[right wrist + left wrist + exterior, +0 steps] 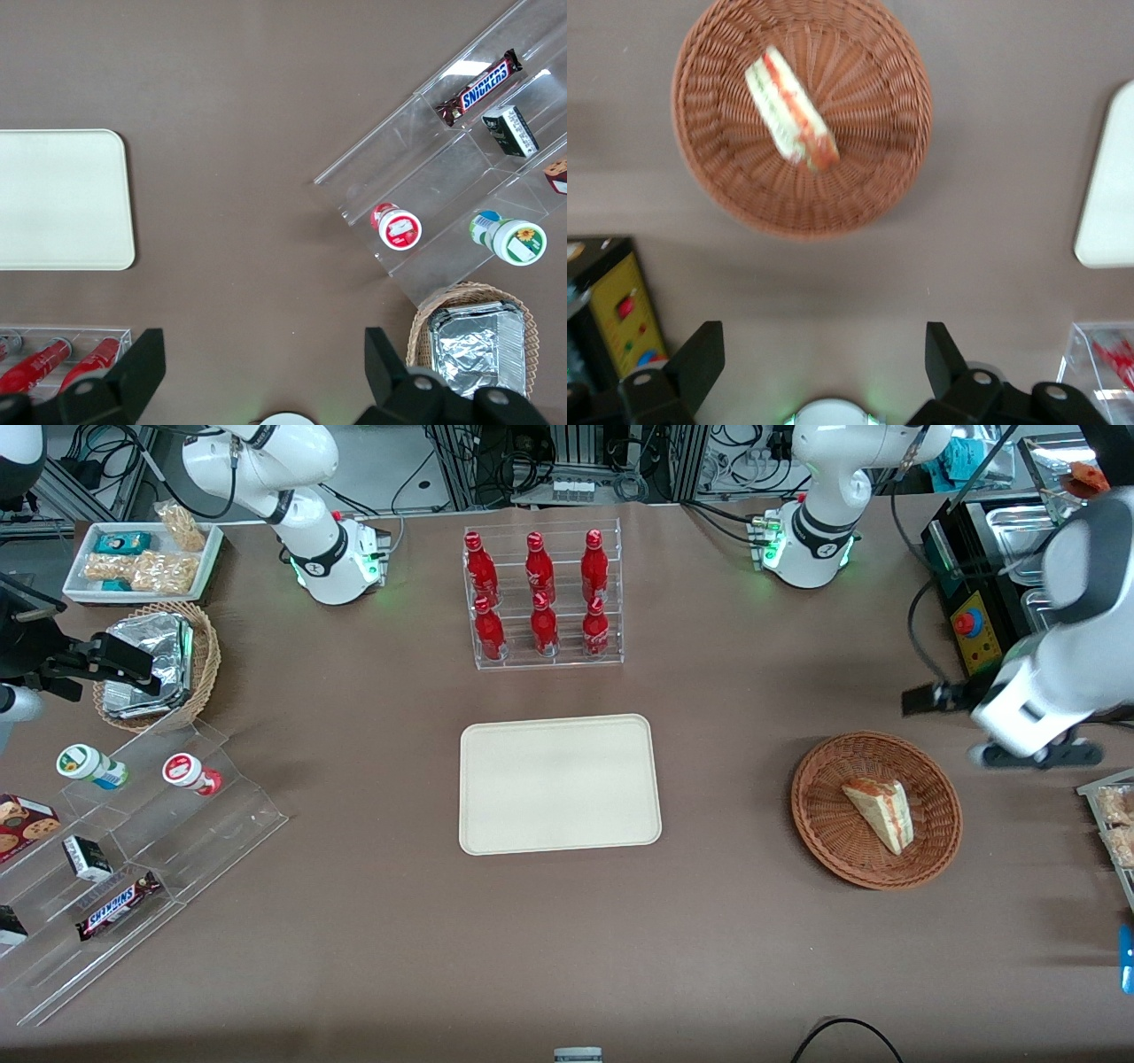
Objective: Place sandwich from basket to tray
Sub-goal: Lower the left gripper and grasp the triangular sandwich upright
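The left arm's gripper (824, 376), fingers spread wide, hangs above bare table beside the round reddish-brown wicker basket (935, 850), and should centre over the triangular wrapped sandwich (880, 811) (lying inside) before descending.

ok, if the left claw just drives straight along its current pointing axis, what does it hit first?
Probably bare table. The open left claw points down at brown tabletop just short of the basket; the sandwich lies off that line. Depth is unclear, though nothing shows between.
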Motion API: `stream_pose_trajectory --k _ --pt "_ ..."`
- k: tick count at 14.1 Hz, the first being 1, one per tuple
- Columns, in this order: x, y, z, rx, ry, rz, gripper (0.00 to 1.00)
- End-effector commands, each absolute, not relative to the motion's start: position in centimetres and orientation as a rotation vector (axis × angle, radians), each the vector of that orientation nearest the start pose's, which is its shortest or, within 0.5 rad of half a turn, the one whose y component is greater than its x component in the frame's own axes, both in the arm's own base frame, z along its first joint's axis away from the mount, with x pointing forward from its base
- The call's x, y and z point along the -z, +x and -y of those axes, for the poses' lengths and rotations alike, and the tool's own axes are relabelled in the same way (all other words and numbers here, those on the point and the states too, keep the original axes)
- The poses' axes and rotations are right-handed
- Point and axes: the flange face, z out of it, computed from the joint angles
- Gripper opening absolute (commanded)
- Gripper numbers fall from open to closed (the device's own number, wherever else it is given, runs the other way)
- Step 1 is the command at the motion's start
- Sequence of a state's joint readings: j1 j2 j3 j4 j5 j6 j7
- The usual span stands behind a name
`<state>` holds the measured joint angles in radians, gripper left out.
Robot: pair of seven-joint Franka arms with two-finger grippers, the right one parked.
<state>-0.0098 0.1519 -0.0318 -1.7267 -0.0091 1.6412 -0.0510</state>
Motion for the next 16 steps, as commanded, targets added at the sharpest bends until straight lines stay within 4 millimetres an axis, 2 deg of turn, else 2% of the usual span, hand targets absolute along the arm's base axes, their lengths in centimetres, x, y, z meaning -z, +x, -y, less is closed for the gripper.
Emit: stream_pose_trajectory --k 1,2,4,7,10,12,14,15,16 --pt "-42.4 58.0 1.5 -0.312 -3.119 0.029 1.0" --pt "-40.5 58.4 0.4 -0.286 -3.122 0.075 1.0" --pt "-37.9 59.1 -0.4 -0.226 -3.128 0.122 1.0" --pt "-34.6 59.4 -0.7 -0.103 -3.107 0.398 1.0" --pt "-30.4 58.2 -2.3 0.031 -3.073 0.665 1.0" --pt "-27.4 57.9 -2.4 0.085 -3.055 0.78 1.0" --pt "-25.3 57.7 -2.4 0.063 -3.035 0.85 1.0" --pt "-24.8 57.6 -2.4 0.049 -3.024 0.884 0.93" --pt "-24.5 57.6 -2.4 0.039 -3.004 0.948 0.61"
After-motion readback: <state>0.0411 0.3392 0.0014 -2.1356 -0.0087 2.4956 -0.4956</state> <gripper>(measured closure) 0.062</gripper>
